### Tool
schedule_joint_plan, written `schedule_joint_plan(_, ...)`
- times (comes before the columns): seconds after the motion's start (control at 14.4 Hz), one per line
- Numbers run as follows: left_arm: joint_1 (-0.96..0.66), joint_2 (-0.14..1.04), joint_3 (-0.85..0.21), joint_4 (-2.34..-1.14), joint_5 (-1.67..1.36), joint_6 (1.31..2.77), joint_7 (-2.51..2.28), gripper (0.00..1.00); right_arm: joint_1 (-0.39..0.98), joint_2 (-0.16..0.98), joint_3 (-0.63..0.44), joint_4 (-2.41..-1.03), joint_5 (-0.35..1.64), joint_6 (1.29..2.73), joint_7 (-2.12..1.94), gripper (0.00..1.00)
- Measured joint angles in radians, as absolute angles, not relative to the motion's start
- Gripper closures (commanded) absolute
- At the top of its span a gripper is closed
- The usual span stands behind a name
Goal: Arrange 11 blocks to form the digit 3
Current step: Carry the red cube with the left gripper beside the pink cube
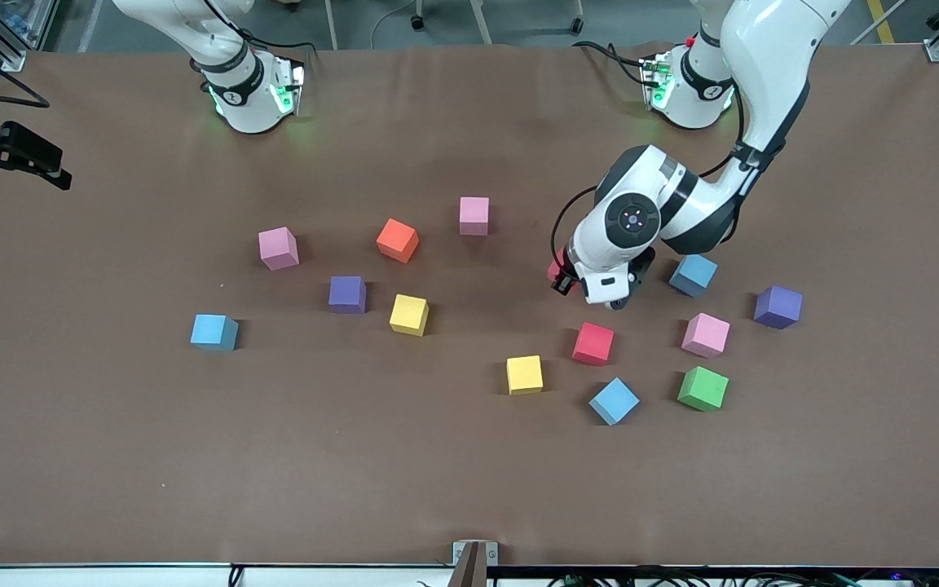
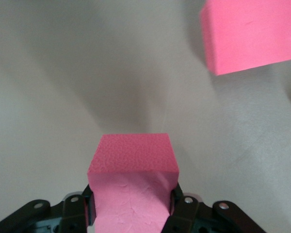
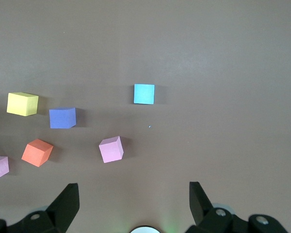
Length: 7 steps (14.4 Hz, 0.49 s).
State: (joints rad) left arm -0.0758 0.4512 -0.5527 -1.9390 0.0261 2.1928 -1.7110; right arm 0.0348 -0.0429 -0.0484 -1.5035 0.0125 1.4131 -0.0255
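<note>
**A:** Where is the task's cube found, and how is it held?

**B:** A red cube [image 2: 133,155] is clamped between the jaws of the left gripper [image 2: 133,194]. In the front view it is placed at about eleven o'clock from the second red cube [image 1: 593,343], which lies on the table [image 1: 111,456]. It has been lifted clear.

**A:** Which step is judged to be in hand?

**B:** The first pick-up, probably. No bar of the digit 3 has been formed, and the other cubes are scattered singly. For the next move, a bare stretch of table is called for, perhaps at six o'clock from the scatter. The cube should be set down square, so that others can be butted against it.

**A:** And containers?

**B:** None is seen, and nothing is held in anything. The green cube [image 1: 703,388], at four o'clock from the second red cube, is to be left out.

**A:** The other arm?

**B:** The right gripper [image 3: 132,187] is kept waiting at the right arm's end of the table, with its jaws apart and nothing between them.
</note>
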Motion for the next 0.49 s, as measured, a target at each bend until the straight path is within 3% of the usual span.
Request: schedule_joint_plan(0.49, -0.095, 0.452, -0.598, -2.029, 0.002, 2.278, -2.068, 0.89, 0.038, -0.043, -0.048, -1.504, 0.012, 1.413, -0.026, 0.0)
